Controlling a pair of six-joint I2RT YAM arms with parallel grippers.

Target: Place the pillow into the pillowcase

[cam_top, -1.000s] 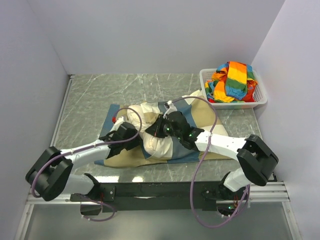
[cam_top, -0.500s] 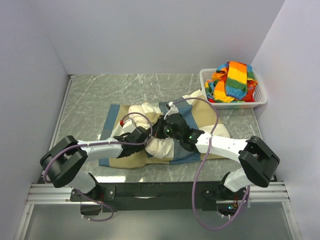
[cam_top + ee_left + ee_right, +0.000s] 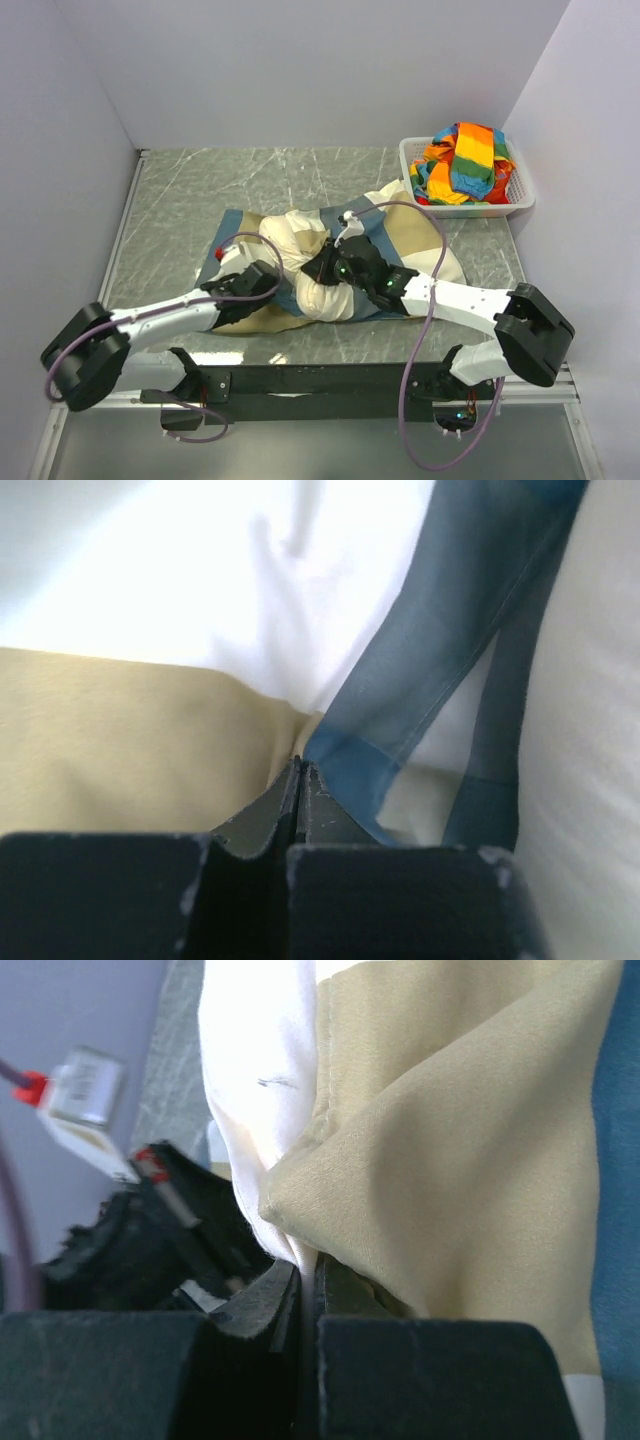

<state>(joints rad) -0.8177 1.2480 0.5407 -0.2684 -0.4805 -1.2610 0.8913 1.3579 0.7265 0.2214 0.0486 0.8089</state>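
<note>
Surface: a grey-green marbled bench [image 3: 200, 190], enclosed by plain pale walls [image 3: 300, 70] at the rear and both sides. At the far right corner of the bench stands a white slotted basket [image 3: 522, 206] holding a rainbow-striped cloth [image 3: 466, 158].

Task items: the pillowcase [image 3: 410, 236], in blue, tan and off-white blocks, lies rumpled across the middle of the bench. The cream-white pillow [image 3: 287, 235] sits bunched on and partly inside it, at its left-centre.

Left hand [image 3: 264, 282]: at the near-left edge of the bundle, just beside the pillow. In the left wrist view its fingers are pressed together, with the fabric where tan meets blue pinched at the tips [image 3: 300, 772].

Right hand [image 3: 318, 268]: at the centre of the bundle, touching the pillow's near side. In the right wrist view its fingers are clamped on white fabric, with a fold of tan pillowcase fabric beside it [image 3: 308, 1265].

The two hands are near each other, the pillow's near bulge between them.
</note>
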